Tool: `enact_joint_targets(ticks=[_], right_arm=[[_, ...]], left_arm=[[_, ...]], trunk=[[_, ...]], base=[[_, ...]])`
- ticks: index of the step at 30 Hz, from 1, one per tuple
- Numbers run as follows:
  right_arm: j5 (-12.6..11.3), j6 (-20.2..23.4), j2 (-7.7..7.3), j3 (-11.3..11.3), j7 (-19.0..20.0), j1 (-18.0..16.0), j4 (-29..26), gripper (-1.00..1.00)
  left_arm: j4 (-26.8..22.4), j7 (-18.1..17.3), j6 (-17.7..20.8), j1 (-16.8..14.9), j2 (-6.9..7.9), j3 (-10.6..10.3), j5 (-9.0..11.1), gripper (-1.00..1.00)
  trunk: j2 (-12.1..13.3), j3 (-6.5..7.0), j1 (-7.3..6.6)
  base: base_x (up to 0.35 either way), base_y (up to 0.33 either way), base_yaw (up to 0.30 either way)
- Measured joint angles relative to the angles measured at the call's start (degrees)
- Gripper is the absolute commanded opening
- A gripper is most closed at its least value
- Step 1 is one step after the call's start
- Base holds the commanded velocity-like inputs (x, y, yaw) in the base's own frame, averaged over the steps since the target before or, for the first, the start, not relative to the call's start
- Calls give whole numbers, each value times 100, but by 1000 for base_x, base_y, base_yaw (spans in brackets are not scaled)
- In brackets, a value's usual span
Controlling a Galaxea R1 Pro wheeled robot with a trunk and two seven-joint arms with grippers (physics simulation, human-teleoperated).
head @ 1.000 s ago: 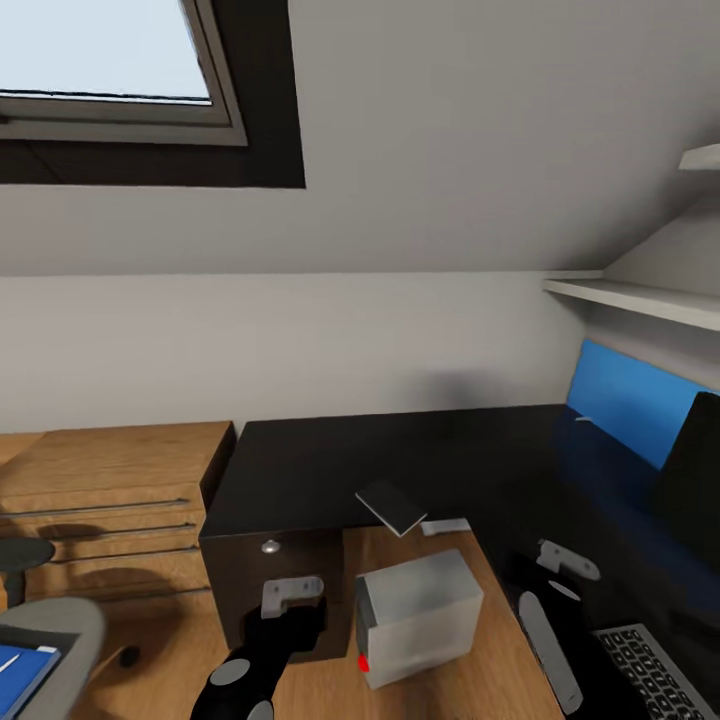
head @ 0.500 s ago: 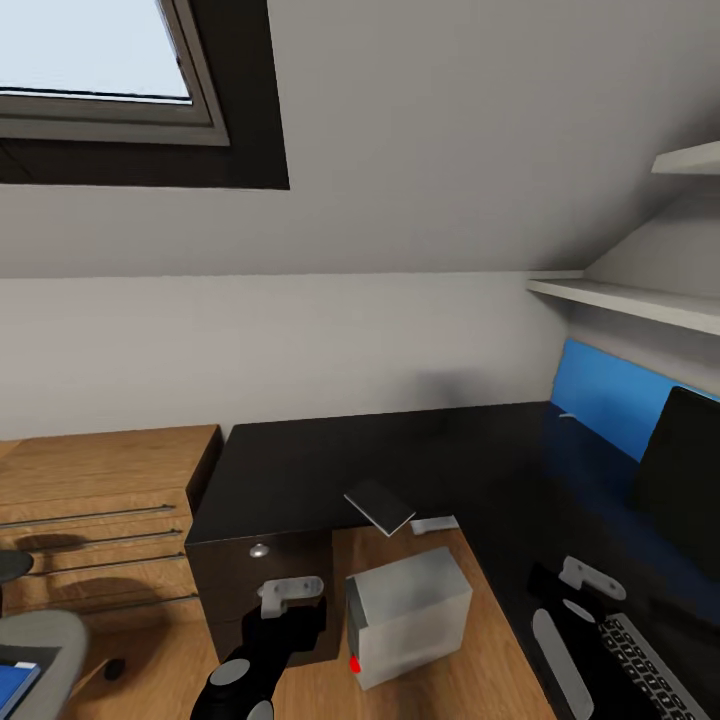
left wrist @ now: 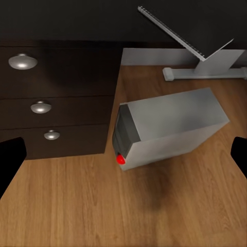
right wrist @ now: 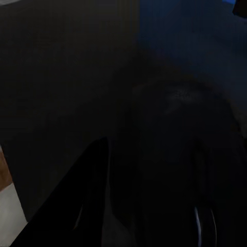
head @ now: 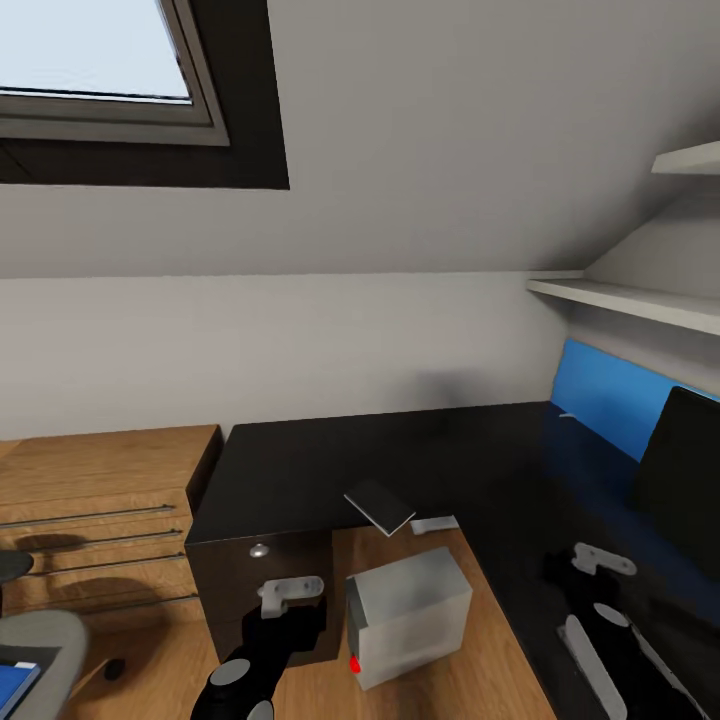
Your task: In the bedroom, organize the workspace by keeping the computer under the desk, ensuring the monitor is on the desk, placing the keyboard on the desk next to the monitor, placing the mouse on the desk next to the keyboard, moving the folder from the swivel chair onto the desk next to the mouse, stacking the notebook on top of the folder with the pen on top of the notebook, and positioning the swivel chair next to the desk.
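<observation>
Only the right arm has shifted in the last half second: its tool (head: 598,562) has slid further right over the glossy black L-shaped worktop (head: 400,455), and the keyboard that showed at the lower right corner is now hidden behind the arm. Everything else sits as it did.

From where I stand, the left tool (head: 290,592) hangs in front of the dark 3-drawer unit with silver knobs (left wrist: 56,103), its 2 fingers spread wide with nothing between them. The right tool's state I cannot tell; its wrist view is too dark to read.

The small light grey boxy computer tower with the red dot (head: 408,612) lies on the light wood floor, in the corner of the L beside the drawers and the white pedestal foot (left wrist: 203,72), not under the worktop, so that part is not done. The black flat monitor (head: 685,480) stands on the worktop at the right. A thin dark notebook (head: 379,506) rests on the worktop's inner edge, overhanging it.

Much is left, I judge: the bright blue folder (head: 12,680) lies on the grey padded swivel chair (head: 45,640) at the far left, well apart from the monitor end, and the notebook is not stacked. The mouse and pen I cannot make out.
</observation>
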Motion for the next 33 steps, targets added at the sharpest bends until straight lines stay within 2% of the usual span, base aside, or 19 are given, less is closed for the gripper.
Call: enact_joint_targets(ticks=[4,6,8,14,20,29,33], right_arm=[[16,20,-107,-7,214,0,30,-100],[20,26,-244,-5,350,0,133,-100],[21,23,-320,-4,472,-4,235,-100],[102,-9,-471,-3,757,-202,940,-100],[372,-17,-489,6,786,-341,1256,-100],[399,-17,-476,14,788,-358,1331,-100],[397,-17,-478,15,781,-578,1747,-100]], left_arm=[[3,0,0,0,-1,-2,0,100],[2,0,0,0,-3,-2,0,100],[4,0,0,0,-3,-2,0,100],[3,0,0,0,-4,-2,0,100],[8,0,-5,0,-2,-2,6,100],[9,0,0,0,-4,-4,10,100],[-15,-10,0,0,-8,-26,17,100]], trunk=[[0,0,0],[0,0,0],[0,0,0],[0,0,0],[0,0,-2],[-1,0,-1],[0,0,0]], base=[[0,0,0],[0,0,0],[0,0,0],[16,0,0],[191,0,0],[86,0,0],[65,0,0]])
